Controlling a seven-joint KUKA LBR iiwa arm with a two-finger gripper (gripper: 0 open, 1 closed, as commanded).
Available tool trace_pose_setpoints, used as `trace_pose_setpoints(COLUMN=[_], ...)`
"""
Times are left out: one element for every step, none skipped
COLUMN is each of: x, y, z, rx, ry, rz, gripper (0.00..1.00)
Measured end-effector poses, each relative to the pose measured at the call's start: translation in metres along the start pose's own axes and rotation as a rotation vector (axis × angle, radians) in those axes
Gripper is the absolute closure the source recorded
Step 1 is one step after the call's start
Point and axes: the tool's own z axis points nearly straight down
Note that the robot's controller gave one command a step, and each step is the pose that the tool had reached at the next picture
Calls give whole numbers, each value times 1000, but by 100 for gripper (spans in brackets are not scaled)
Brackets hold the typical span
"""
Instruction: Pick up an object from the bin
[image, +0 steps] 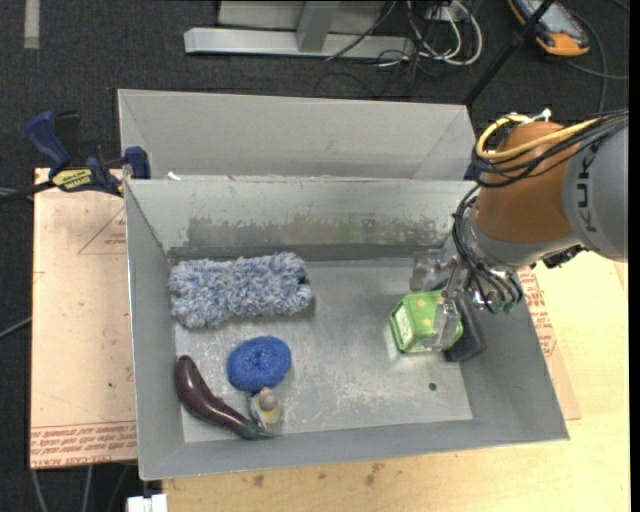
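The arm (590, 200), with its orange cover (520, 205) and looped cables, is reaching into the grey metal bin (330, 200) from the 3 o'clock side, and the gripper (450, 332) is hanging low over the bin floor at about 3 o'clock of the floor's middle. A small green carton-like box (412, 322) with a pale label is sitting there, tilted, and the gripper is pressing right against the side of it that faces 3 o'clock; a dark part of the gripper is showing just past the box toward 4 o'clock. Whether the gripper is spread, pressed together or pinching the box cannot be told, as the wrist is hiding that side of it. The remaining things are lying well apart from the gripper, across the floor. A long fluffy blue-and-white duster head (240, 290) is lying at about 10 o'clock, stretched from 9 toward 3 along the foot of the far wall. Just beside it toward 6 o'clock, a round blue scrubbing ball (260, 362) is resting at about 8 o'clock of the floor. A dark purple toy aubergine (200, 392) is curving from beside the ball's 9 o'clock side down toward the near wall, its green stem end pointing toward 4 o'clock. A small pale object (266, 405), too small to identify, is sitting at that stem end, just under the ball at 6 o'clock.
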Motion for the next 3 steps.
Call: trace_pose_setpoints(x=[-2,-6,-6], y=[0,-2,-2], z=[-5,53,53], rx=[1,1,1], ry=[-7,-12,-12], rz=[-2,-225,-225], gripper=[0,100,100])
